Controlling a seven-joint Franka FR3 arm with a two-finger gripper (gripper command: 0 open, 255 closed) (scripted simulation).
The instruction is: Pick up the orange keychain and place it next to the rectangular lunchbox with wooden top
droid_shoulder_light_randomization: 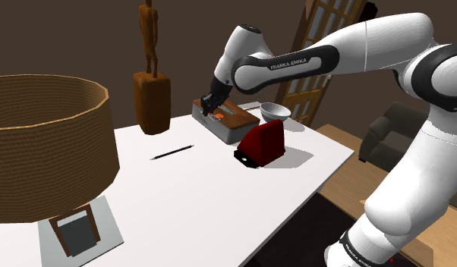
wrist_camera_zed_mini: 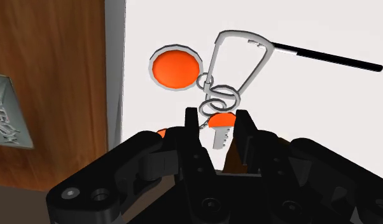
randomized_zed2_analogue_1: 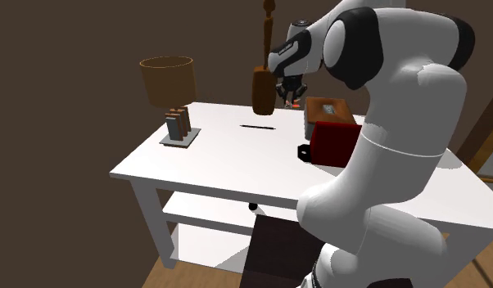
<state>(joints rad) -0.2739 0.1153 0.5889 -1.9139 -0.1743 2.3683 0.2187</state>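
My black gripper [wrist_camera_zed_mini: 217,124] is shut on the orange keychain [wrist_camera_zed_mini: 175,68]. Its orange tag sits between the fingers, while the silver rings, the carabiner and an orange disc hang beyond them. Under the keychain lies white table, right beside the edge of the lunchbox's wooden top [wrist_camera_zed_mini: 53,83]. In the shoulder view the gripper [droid_shoulder_light_randomization: 212,102] hovers at the far end of the grey-sided lunchbox [droid_shoulder_light_randomization: 228,121], with a spot of orange under it. In the second exterior view the gripper [randomized_zed2_analogue_1: 291,92] hangs just left of the lunchbox [randomized_zed2_analogue_1: 328,110].
A red block on a black base [droid_shoulder_light_randomization: 261,142] stands just in front of the lunchbox, a white bowl [droid_shoulder_light_randomization: 275,111] behind it. A black pen [droid_shoulder_light_randomization: 174,152] lies mid-table. A wooden statue [droid_shoulder_light_randomization: 151,76] stands at the back and a woven-shade lamp [droid_shoulder_light_randomization: 45,144] near the front.
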